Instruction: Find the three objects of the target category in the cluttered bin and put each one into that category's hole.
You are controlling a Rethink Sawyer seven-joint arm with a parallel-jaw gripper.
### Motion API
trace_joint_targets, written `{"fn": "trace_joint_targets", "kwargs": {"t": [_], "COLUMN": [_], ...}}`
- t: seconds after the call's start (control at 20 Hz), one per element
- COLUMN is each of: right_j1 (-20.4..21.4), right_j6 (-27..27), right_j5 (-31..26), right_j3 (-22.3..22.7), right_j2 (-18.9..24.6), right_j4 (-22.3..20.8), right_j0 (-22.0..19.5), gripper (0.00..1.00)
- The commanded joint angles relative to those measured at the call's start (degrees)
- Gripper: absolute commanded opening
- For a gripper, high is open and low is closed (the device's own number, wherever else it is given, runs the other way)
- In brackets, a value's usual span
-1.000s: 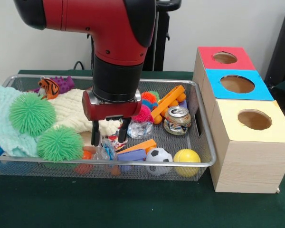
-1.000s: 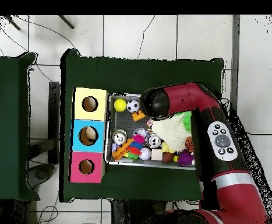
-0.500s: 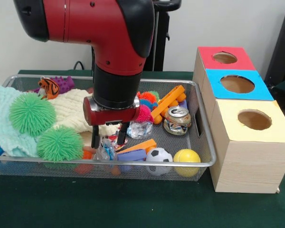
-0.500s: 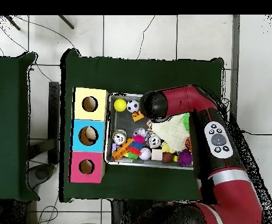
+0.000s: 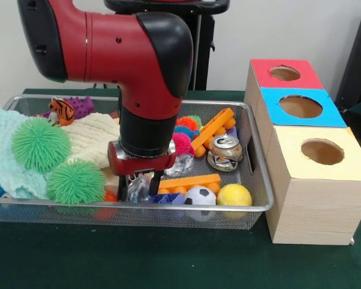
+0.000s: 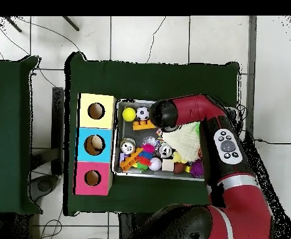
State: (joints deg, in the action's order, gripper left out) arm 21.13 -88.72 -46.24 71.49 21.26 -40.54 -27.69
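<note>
We see nothing in the three holes of the box (image 5: pixel 313 180), so we judge sorting barely begun; the target category is not evident. The gripper (image 5: pixel 139 188) sits low in the wire bin (image 5: pixel 260 180), fingers spread around a clear crinkly item (image 5: pixel 138 186). The soccer ball (image 5: pixel 200 196) and yellow ball (image 5: pixel 234 195) lie just beside it, toward the box

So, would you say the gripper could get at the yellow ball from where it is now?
Probably yes: the yellow ball lies uncovered in the bin's corner, beside the soccer ball, with the gripper close by.
</note>
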Motion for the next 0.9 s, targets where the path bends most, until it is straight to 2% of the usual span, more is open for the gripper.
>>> {"fn": "trace_joint_targets", "kwargs": {"t": [0.05, 0.55, 0.6, 0.9], "right_j1": [-5.5, -5.6, -5.7, -3.6], "right_j6": [-3.4, -3.2, -3.4, -3.2], "right_j5": [3.8, 2.9, 2.9, 0.9], "right_j3": [-2.0, -2.6, -2.6, -1.3], "right_j2": [-2.2, -3.8, -3.9, -4.3], "right_j4": [-2.6, -0.8, -0.7, 0.9], "right_j0": [1.2, 2.0, 2.0, 2.6], "gripper": [1.0, 1.0, 0.0, 0.0]}}
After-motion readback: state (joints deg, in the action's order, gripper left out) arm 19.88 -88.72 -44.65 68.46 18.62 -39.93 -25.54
